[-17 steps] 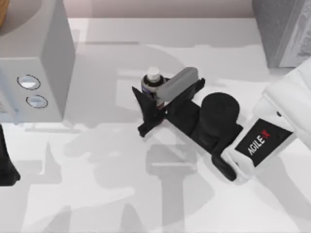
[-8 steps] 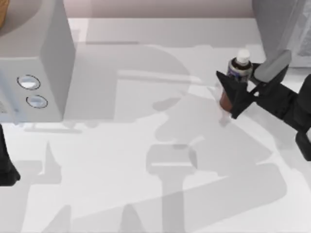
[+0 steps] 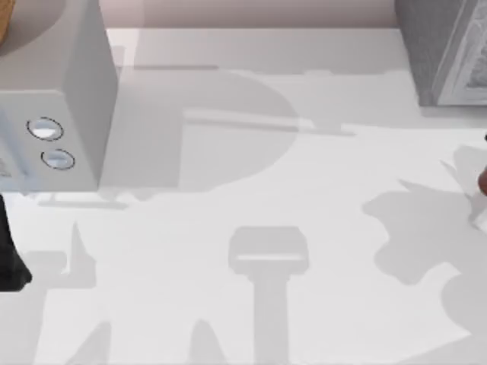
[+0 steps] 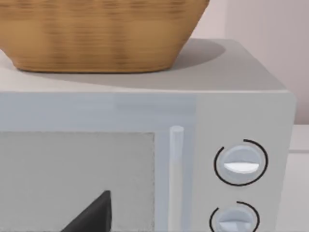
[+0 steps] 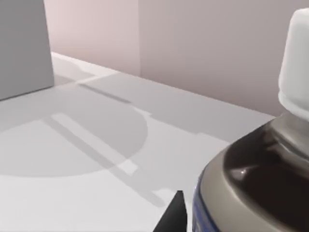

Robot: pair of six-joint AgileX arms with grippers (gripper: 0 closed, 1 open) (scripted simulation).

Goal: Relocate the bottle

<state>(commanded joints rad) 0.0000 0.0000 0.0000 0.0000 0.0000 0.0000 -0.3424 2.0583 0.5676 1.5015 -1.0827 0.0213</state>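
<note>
Top view: the middle of the surface (image 3: 251,190) now lies bare under the arm shadows, where a second ago the bottle stood clamped in the right tool near the centre, and half a second ago it was being carried toward the right edge. Now just a sliver of reddish-brown and dark shows at the right edge (image 3: 484,179), too little to say whether it is the bottle or the tool.

The right wrist view puts the bottle (image 5: 256,183) very close to the camera: white cap (image 5: 295,72), dark neck, grey label band with blue print, and one dark fingertip (image 5: 174,215) just beside it. I judge the right tool to be gripping the bottle (the contact itself is hidden), since it rides along with the wrist.

The left arm is parked at the left edge, facing the microwave (image 4: 145,145) with the wicker basket (image 4: 96,34) on top; I cannot tell its tool's state.

The carry looks well under way; placement remains.
</note>
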